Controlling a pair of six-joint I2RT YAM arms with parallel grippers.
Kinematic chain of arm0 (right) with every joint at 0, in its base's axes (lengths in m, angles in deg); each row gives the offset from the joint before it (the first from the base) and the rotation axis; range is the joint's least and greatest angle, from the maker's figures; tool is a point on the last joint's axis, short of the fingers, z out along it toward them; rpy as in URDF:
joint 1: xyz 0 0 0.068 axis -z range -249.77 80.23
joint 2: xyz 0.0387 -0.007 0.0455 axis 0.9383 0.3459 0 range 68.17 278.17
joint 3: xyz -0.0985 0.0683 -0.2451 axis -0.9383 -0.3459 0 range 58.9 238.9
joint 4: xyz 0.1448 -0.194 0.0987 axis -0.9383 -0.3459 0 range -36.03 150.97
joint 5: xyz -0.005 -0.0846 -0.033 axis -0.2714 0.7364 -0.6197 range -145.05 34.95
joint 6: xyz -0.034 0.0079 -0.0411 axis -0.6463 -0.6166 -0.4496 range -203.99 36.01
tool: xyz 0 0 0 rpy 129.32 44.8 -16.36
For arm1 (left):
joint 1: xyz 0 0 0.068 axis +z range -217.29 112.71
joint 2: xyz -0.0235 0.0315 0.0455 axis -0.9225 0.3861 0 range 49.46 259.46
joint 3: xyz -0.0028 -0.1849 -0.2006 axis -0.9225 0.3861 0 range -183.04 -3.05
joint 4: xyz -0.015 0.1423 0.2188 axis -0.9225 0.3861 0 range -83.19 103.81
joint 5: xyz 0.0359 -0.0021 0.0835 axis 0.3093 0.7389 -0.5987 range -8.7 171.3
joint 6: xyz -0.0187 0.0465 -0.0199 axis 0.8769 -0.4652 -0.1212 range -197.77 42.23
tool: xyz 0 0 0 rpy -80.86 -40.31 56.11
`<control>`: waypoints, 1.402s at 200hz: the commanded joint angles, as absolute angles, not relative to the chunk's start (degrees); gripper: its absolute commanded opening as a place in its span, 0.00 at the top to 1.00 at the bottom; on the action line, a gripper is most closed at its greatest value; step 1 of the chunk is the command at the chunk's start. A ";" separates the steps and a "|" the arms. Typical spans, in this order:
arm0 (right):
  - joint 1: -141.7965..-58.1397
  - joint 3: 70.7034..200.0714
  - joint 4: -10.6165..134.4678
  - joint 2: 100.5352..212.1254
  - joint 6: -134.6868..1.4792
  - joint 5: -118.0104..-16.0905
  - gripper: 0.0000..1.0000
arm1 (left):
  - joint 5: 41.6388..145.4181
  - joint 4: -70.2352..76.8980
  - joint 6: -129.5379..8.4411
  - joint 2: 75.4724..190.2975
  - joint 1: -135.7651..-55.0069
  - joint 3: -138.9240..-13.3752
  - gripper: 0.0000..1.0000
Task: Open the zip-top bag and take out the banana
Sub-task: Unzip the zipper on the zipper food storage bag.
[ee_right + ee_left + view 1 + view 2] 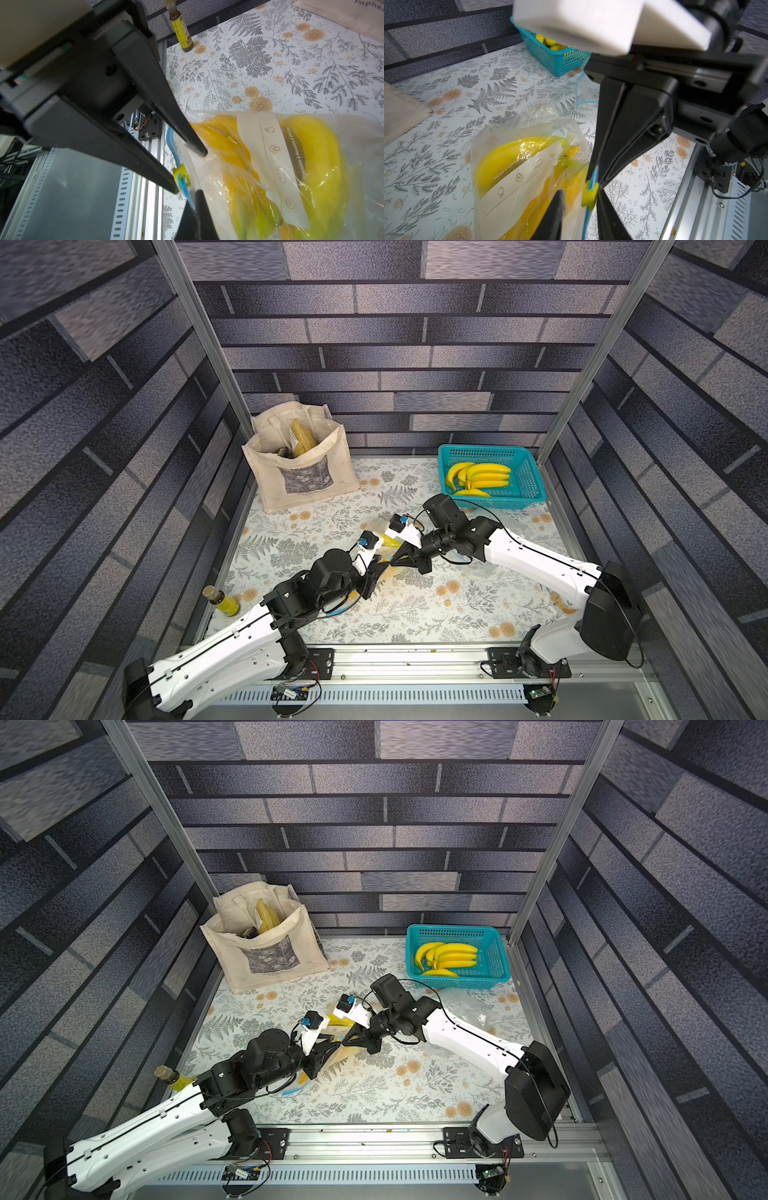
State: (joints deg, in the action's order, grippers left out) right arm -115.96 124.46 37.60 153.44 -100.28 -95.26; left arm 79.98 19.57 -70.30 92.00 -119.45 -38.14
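A clear zip-top bag (500, 135) (363, 145) lies mid-table with a bunch of yellow bananas (504, 153) (324, 145) inside. Both grippers meet at its blue zip edge. My right gripper (195, 197) (395, 559) is shut on that blue strip, just beside the yellow slider (588, 195) (180, 175). My left gripper (580, 193) (380, 568) straddles the same corner. One finger (557, 207) rests on the plastic and the other touches the slider. A gap still shows between its jaws. In both top views the arms hide most of the bag.
A cream tote bag (299, 464) stands at the back left. A teal basket (534, 485) holding more bananas sits at the back right, with an empty clear bag (469, 1011) before it. A small bottle (220, 600) stands by the left edge. The metal rail (415, 659) runs along the front.
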 commanded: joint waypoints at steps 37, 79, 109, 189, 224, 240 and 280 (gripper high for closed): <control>-115.55 126.40 36.37 153.81 -100.21 -95.85 1.00 | 81.30 16.48 -71.18 93.00 -119.84 -39.85 0.71; -115.56 126.35 36.54 153.77 -100.18 -95.54 1.00 | 81.65 16.21 -70.90 93.51 -119.84 -39.52 0.75; -115.56 126.48 36.46 153.93 -100.11 -95.64 1.00 | 81.39 16.13 -70.83 93.25 -119.85 -39.44 0.78; -115.56 126.14 36.66 153.59 -100.09 -94.78 1.00 | 81.64 16.12 -70.91 93.89 -119.80 -39.65 0.89; -115.30 124.98 39.09 152.60 -98.49 -94.28 1.00 | 81.48 16.83 -70.54 93.27 -119.81 -39.20 0.92; -115.04 124.86 39.47 152.31 -98.13 -94.69 1.00 | 81.23 17.08 -70.43 92.49 -119.84 -38.84 0.93; -113.22 123.70 42.50 150.72 -95.29 -97.04 1.00 | 80.63 18.07 -69.96 91.38 -119.85 -38.11 0.93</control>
